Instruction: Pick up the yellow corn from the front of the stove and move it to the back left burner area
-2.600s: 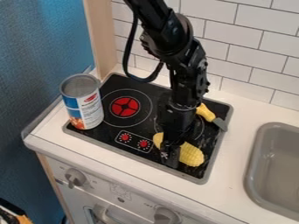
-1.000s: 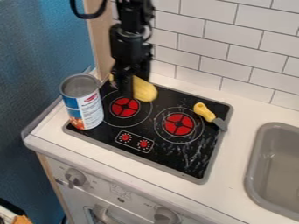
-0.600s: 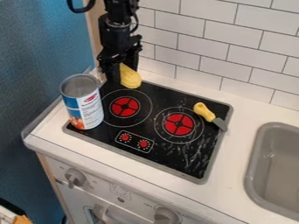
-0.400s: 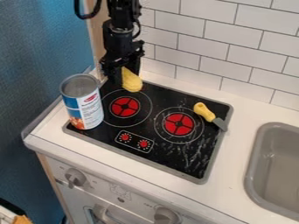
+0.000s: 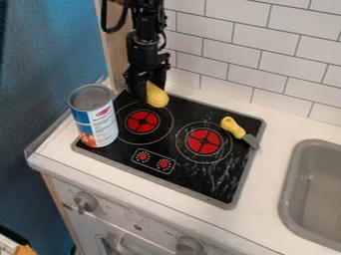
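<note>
The black gripper (image 5: 142,95) hangs over the back left corner of the black stovetop (image 5: 220,185), behind the left burner. It is shut on a yellow corn cob (image 5: 157,96), whose rounded end points down and to the right; the rest of the cob is hidden by the gripper. To the front left of the gripper stands an upright can (image 5: 101,124) with a blue and white label. A small toy knife with a yellow handle (image 5: 231,126) and a grey blade lies at the stovetop's right edge.
A grey sink (image 5: 288,191) is set into the white counter (image 5: 271,130) at the right. White tiles (image 5: 266,64) rise behind the counter, and a wooden post (image 5: 116,45) stands at the back left. Knobs line the front panel.
The gripper has lifted the corn from the stovetop's front right and carried it to the back left. Most recently it has shifted slightly right. Can and knife have stayed put.
</note>
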Controlling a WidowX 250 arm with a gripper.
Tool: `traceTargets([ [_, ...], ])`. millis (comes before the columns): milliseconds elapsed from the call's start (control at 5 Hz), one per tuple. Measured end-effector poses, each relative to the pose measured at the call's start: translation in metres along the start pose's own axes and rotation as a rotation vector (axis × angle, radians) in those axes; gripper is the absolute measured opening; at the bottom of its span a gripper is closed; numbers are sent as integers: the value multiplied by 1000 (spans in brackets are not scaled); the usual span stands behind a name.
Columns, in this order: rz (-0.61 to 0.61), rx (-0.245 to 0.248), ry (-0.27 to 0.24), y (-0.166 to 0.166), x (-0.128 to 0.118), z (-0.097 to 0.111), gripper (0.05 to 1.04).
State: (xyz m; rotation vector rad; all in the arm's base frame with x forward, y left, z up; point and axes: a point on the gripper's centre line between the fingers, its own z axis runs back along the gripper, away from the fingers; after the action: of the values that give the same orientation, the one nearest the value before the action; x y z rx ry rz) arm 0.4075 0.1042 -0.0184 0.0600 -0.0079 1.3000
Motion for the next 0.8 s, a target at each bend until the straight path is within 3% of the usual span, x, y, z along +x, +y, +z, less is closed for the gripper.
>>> traceTargets([
  [400, 25, 36, 18, -6, 3, -18, 644],
  [600, 43, 36, 7, -10, 5, -17, 695],
  [800, 56, 36, 6, -9, 6, -17, 964],
])
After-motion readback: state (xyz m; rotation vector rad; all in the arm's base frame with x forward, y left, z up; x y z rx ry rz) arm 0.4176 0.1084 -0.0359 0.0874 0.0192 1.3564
